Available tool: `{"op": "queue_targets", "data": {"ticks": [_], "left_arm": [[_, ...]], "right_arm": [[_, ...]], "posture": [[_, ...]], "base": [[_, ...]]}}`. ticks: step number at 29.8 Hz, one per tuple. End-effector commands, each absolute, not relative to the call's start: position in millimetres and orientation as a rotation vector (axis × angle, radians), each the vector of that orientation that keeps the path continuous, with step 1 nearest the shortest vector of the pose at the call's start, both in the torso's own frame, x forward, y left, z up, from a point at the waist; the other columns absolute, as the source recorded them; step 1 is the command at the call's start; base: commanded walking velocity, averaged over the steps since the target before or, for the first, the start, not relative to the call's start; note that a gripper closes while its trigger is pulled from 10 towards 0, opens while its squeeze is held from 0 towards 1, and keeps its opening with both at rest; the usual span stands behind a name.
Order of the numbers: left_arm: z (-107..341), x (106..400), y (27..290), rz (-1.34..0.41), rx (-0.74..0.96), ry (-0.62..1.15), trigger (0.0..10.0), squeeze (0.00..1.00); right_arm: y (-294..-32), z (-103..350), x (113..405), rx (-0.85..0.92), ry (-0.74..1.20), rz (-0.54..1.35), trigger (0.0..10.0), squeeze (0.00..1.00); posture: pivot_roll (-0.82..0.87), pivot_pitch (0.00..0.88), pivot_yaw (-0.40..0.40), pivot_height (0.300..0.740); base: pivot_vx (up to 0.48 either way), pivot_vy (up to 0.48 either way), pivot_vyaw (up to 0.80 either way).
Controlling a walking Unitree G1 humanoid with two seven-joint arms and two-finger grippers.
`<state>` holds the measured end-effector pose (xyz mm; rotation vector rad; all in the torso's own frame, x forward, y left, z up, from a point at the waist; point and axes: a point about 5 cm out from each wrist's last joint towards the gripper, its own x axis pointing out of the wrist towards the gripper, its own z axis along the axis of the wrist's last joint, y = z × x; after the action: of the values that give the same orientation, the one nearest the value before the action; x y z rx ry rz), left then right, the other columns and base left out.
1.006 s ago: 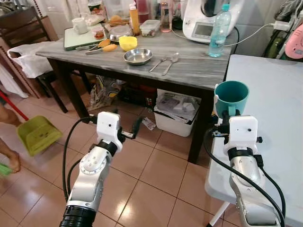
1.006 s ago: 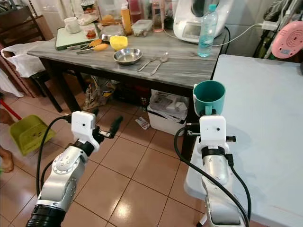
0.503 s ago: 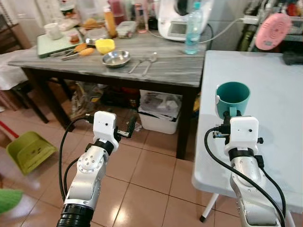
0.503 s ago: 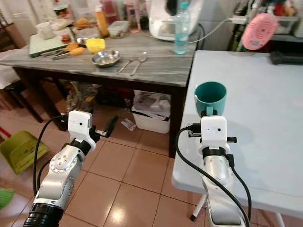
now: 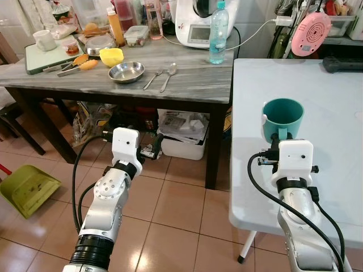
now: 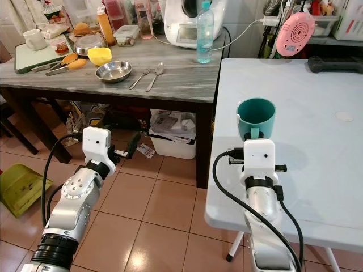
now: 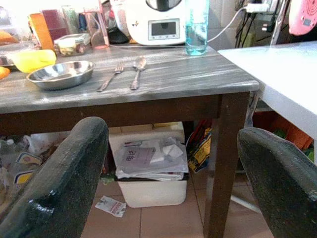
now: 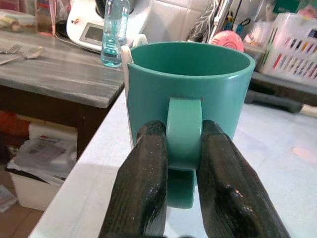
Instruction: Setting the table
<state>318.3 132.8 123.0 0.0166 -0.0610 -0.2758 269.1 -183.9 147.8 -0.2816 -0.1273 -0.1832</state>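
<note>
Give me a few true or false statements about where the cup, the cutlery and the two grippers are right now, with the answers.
1. The right gripper has its jaws clamped on the handle of the teal ceramic mug. True.
2. The teal mug is over the grey wooden table. False: it is over the white plastic folding table.
3. The left gripper carries a metal fork. False: its jaws stand open and empty, in front of the grey table, over the tiled floor.
4. A metal fork and metal spoon lie side by side on the grey table, next to a round steel bowl. True.
5. The clear plastic water bottle lies on its side. False: it stands upright.
</note>
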Motion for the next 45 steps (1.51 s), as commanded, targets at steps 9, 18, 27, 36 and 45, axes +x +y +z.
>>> {"op": "queue_targets", "data": {"ticks": [9,18,27,36,45], "left_arm": [[120.0,318.0,137.2,-0.269,0.020,-0.056,10.0,0.00],[120.4,318.8,137.5,-0.261,0.026,-0.063,10.0,0.00],[121.6,313.8,130.5,-0.274,0.028,-0.087,10.0,0.00],[124.5,313.8,126.1,-0.287,0.008,-0.106,10.0,0.00],[127.7,315.9,122.8,-0.312,0.010,-0.117,10.0,0.00]], "right_arm": [[-178.3,152.3,267.9,-0.272,-0.154,-0.170,10.0,0.00],[-176.6,152.6,266.6,-0.263,-0.160,-0.155,10.0,0.00],[-167.9,157.2,266.7,-0.278,-0.195,-0.100,10.0,0.00],[-166.8,156.0,267.3,-0.279,-0.190,-0.095,10.0,0.00],[-165.6,154.7,265.7,-0.270,-0.189,-0.086,10.0,0.00]], "posture": [[-0.12,0.000,0.080,0.740],[-0.12,0.000,0.079,0.740],[-0.11,0.000,0.074,0.740],[-0.11,0.000,0.077,0.740],[-0.12,0.000,0.085,0.740]], "base": [[0.000,0.428,-0.80],[0.000,0.390,-0.57],[0.000,0.000,0.22],[0.000,0.000,0.79],[0.029,0.000,0.63]]}}
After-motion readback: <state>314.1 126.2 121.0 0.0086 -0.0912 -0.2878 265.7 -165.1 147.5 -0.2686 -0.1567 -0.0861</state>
